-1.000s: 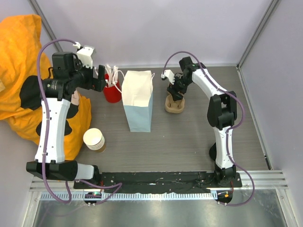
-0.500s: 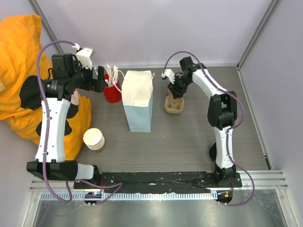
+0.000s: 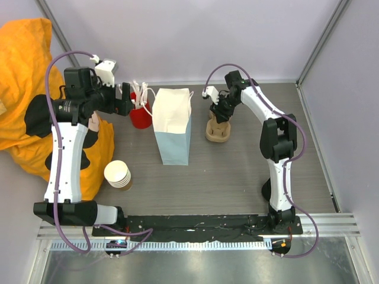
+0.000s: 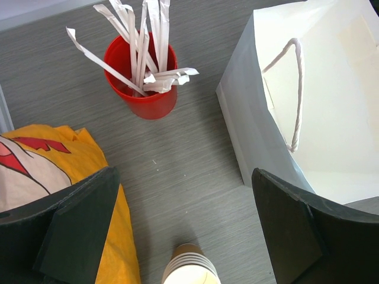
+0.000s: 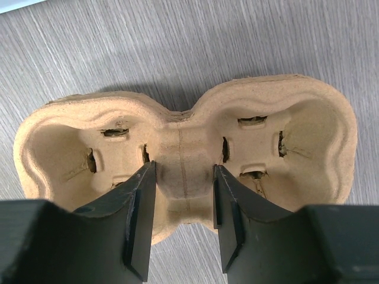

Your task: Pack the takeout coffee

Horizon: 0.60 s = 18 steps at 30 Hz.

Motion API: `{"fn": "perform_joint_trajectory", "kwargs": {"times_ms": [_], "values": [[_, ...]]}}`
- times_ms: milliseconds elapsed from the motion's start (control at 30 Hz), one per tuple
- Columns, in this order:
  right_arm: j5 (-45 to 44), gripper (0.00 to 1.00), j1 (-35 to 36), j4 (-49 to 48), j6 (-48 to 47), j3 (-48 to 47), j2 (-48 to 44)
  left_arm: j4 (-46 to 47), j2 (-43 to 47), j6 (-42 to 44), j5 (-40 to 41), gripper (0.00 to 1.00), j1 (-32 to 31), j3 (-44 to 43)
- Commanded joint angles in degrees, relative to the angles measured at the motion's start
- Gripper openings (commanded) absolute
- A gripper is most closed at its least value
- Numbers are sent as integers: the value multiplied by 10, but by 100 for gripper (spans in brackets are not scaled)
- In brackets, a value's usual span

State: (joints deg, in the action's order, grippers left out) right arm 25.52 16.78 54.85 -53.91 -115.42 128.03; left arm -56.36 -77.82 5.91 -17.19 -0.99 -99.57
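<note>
No lidded tan cup, the takeout coffee, shows in any view. The pale blue paper bag (image 3: 173, 127) stands upright and open mid-table; the left wrist view shows its white inside and handle (image 4: 314, 100). A tan pulp two-cup carrier (image 3: 217, 131) lies empty right of the bag. My right gripper (image 3: 220, 112) is down on it, its fingers closed on the centre ridge (image 5: 183, 168) between the two empty wells of the carrier (image 5: 296, 142). My left gripper (image 3: 125, 99) is wide open and empty, held high left of the bag (image 4: 185, 177).
A red cup (image 3: 140, 115) of wrapped straws stands between my left gripper and the bag, and shows in the left wrist view (image 4: 145, 89). A stack of lidless paper cups (image 3: 118, 174) sits front left (image 4: 190, 269). An orange cloth (image 3: 23, 71) covers the left edge.
The right gripper and the carrier have shifted very slightly left. The left arm has barely moved.
</note>
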Motion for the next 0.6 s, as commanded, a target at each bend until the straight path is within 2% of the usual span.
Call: {"fn": "perform_joint_trajectory", "kwargs": {"times_ms": [0, 400, 567], "values": [[3, 27, 3, -4, 4, -7, -66, 21, 17, -11, -18, 100, 5, -1], [7, 27, 0, 9, 18, -18, -67, 21, 16, -13, -27, 100, 6, -4], [20, 26, -11, 17, 44, -57, -72, 20, 18, -13, -28, 100, 6, -5]]}}
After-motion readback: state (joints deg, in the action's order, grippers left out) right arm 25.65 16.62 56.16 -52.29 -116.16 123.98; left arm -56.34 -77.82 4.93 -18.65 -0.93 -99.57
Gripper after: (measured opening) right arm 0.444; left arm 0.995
